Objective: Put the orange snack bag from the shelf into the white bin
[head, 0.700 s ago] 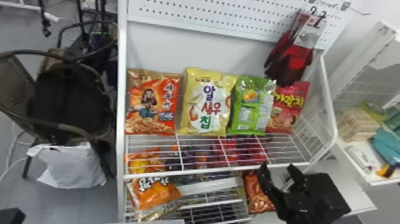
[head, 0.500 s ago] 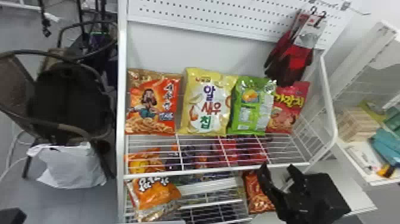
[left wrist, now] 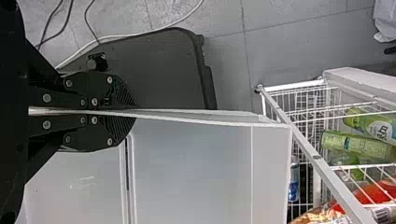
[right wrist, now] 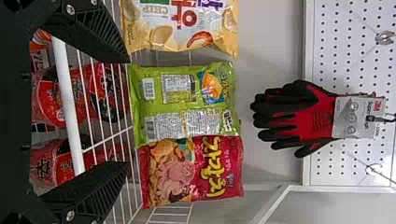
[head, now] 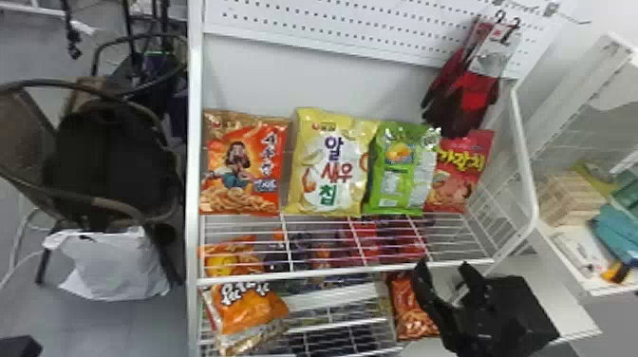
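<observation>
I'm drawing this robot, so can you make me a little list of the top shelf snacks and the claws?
Top white wire shelf, left to right: orange-red snack bag, yellow-and-white bag, green bag, pink bag
Hanging above: red-and-black gloves
Left claw: shut on the smooth white bin's wall
Right claw: open, empty

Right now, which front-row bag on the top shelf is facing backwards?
The green bag, between the yellow bag and the pink-red bag. It shows barcodes and text panels; the others show their illustrated fronts.
</observation>
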### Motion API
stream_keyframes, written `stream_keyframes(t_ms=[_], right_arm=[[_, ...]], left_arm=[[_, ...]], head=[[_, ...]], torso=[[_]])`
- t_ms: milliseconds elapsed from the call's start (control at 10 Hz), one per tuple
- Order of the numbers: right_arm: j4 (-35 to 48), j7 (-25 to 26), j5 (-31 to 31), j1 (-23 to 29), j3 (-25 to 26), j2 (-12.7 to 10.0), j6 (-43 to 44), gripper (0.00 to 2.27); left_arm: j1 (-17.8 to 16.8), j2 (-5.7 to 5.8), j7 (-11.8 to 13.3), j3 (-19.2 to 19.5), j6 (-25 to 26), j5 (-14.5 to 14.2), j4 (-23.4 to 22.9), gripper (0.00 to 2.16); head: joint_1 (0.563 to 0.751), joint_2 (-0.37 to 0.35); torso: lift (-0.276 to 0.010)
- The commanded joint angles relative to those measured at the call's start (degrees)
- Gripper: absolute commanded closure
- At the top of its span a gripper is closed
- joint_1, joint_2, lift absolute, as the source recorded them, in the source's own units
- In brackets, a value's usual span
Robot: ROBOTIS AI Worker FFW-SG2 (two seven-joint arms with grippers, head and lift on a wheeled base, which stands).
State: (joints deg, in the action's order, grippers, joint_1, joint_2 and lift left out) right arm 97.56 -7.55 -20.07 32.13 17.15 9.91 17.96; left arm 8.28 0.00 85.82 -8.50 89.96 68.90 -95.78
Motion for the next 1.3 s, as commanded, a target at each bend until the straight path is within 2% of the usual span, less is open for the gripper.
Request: stream_keyframes(t_ms=[0, 400, 600, 900, 1200], right_arm=[[1.7, 0.0, -0.1, 0.2, -0.7, 0.0, -0.5, 0.11], [11.3, 2.0, 1.7, -1.2, -5.3, 0.0, -10.9, 0.11], [15.6, 2.7, 3.0, -3.6, -7.3, 0.0, -18.4, 0.12], [21.4, 4.5, 7.3, -9.4, -13.2, 0.1, -32.2, 0.12], [22.0, 6.1, 8.7, -14.7, -18.0, 0.8, -41.3, 0.12]], left_arm=[[0.2, -0.15, -0.3, -0.3, 0.1, 0.0, 0.2, 2.14], [1.1, -0.15, -0.7, -0.9, 0.1, 0.0, -0.1, 2.14], [1.7, -0.15, -1.1, -1.0, 0.1, 0.0, -0.4, 2.14], [2.1, -0.15, -1.5, -1.3, 0.1, 0.0, -0.5, 2.14], [3.3, -0.15, -1.8, -1.3, 0.1, 0.0, -1.5, 2.14]], head=[[0.695, -0.35], [0.695, -0.345], [0.695, -0.274], [0.695, -0.181], [0.695, -0.077]], torso=[[0.001], [0.001], [0.001], [0.001], [0.001]])
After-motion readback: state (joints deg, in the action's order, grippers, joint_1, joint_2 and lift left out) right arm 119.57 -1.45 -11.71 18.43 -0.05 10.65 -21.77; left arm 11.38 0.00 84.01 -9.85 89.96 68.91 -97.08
